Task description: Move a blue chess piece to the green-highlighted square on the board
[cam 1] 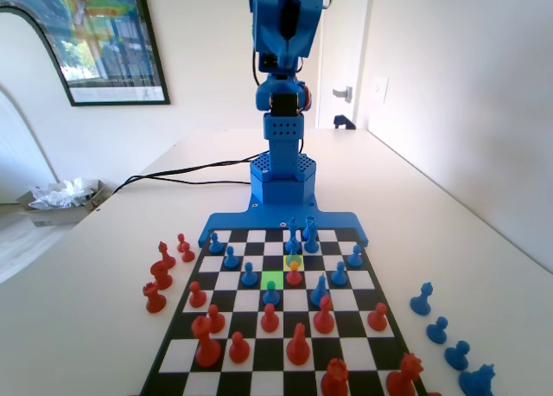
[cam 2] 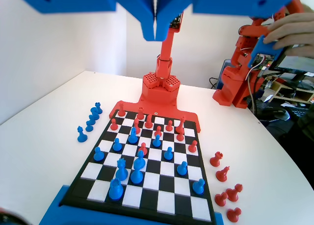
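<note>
The board (cam 1: 226,302) lies chequered on the table, its blue edge at the far end under my arm's base. Its green-highlighted square (cam 1: 272,280) is bare. A small blue chess piece (cam 1: 271,294) stands just in front of that square, and another blue pawn (cam 1: 249,275) is beside it on the left. A red pawn (cam 1: 294,273) to the right partly covers a yellow-lit square (cam 1: 294,261). In the wrist view my gripper (cam 2: 156,37) hangs high above the board (cam 2: 162,201), jaws pressed together with nothing between them.
Red pieces (cam 1: 298,344) fill the near half of the board in the fixed view, and taller blue pieces (cam 1: 320,290) stand among the pawns. Off the board, captured red pieces (cam 1: 160,275) sit on the left and blue ones (cam 1: 439,329) on the right. A cardboard box (cam 1: 60,197) and a cable (cam 1: 181,173) lie at the far left.
</note>
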`<state>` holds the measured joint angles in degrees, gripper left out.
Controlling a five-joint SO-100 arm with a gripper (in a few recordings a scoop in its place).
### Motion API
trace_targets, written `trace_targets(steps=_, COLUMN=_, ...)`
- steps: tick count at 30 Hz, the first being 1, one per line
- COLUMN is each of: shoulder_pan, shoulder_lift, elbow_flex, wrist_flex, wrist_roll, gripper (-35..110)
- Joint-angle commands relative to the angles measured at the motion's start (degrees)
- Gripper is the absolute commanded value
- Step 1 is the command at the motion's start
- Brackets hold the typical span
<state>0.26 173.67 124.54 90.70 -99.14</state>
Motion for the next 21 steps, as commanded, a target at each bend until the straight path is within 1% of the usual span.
trace_targets(steps=1, shoulder_pan=-1.0, shoulder_lift=-2.3, elbow_flex=-3.2, wrist_flex=-1.3, wrist_roll=1.3, gripper=1)
trace_targets(steps=5, shoulder_pan=-2.5, shoulder_lift=-10.5, elbow_flex=-10.8, wrist_flex=-0.8, wrist_roll=5.0, gripper=1)
trace_targets(steps=11, shoulder_pan=-4.8, shoulder_lift=-29.4, elbow_flex=-24.8, wrist_flex=3.3, wrist_roll=13.2, gripper=1)
trace_targets(steps=16, shoulder_pan=-5.4, shoulder_lift=-41.3, elbow_flex=-26.5, wrist_flex=0.5, wrist_roll=18.5, gripper=1)
trace_targets(steps=21, shoulder_pan=-4.8, shoulder_lift=-51.2, elbow_flex=-22.4, wrist_flex=-4.9, wrist_roll=22.9, gripper=1)
